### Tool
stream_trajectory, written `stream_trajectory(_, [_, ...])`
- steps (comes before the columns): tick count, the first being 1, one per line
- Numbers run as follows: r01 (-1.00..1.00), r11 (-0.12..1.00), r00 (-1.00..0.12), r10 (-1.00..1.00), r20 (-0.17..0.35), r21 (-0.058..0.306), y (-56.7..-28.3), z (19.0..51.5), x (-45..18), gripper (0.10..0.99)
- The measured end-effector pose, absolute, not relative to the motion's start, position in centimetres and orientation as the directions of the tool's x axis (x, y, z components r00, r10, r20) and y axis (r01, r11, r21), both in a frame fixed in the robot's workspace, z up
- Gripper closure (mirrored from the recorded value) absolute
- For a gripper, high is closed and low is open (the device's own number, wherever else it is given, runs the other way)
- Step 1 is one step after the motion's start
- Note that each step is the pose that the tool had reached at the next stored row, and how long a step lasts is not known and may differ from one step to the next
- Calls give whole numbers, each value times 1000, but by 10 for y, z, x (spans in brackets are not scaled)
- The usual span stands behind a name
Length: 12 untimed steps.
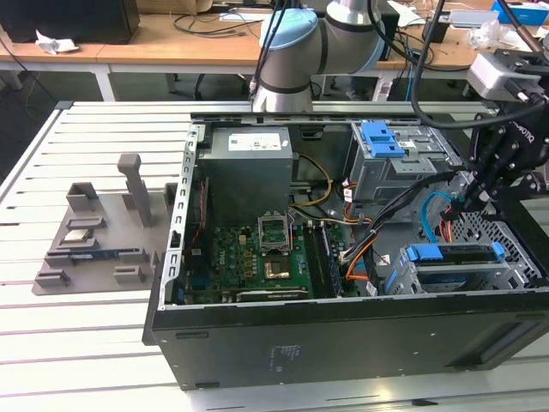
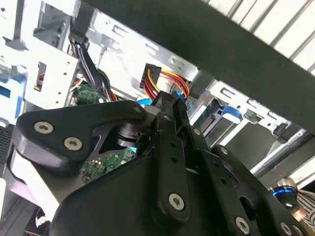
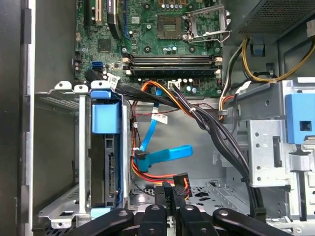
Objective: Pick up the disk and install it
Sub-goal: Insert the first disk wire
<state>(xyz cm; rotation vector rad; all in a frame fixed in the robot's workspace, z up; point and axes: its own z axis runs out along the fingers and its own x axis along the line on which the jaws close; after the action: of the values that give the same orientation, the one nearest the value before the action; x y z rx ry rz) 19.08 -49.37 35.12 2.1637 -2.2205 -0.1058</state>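
The arm (image 1: 296, 51) is reached over to the exterior view's right, wrist angled downward. The gripper (image 3: 168, 196) is held with its fingers (image 2: 170, 115) closed on a black plug.

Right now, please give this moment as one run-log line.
disk: blue-framed silver drive in metal cage | tool: shut on black plug with coloured wires

Robotics lab, slatted metal workbench (image 1: 103, 129), cluttered desks (image 1: 171, 43), cables
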Motion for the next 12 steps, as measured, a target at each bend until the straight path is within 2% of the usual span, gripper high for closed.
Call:
stream_trajectory(7, [-997, 20, -21, -1000, -19, 76, -537, 349, 184, 918])
stream_trajectory(12, [-997, 19, -20, -1000, -19, 76, -537, 344, 184, 918])
